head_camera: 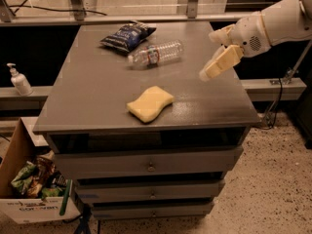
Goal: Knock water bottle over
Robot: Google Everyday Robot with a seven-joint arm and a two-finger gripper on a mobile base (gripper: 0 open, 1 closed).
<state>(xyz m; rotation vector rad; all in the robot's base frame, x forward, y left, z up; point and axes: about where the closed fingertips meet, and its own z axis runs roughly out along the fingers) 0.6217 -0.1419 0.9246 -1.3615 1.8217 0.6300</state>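
Observation:
The water bottle [157,53], clear ribbed plastic with a white cap and a red-and-white label band, lies on its side on the grey cabinet top [97,96], cap end pointing left, next to the chip bag. My gripper [214,57] hangs over the right side of the top, to the right of the bottle and apart from it. Its cream fingers [221,62] point down and left. It holds nothing.
A dark blue chip bag [127,35] lies at the back of the top. A yellow sponge [149,103] lies near the front. A white pump-dispenser bottle [19,80] stands on a ledge at the left. A cardboard box [29,189] with snack packs sits on the floor at lower left.

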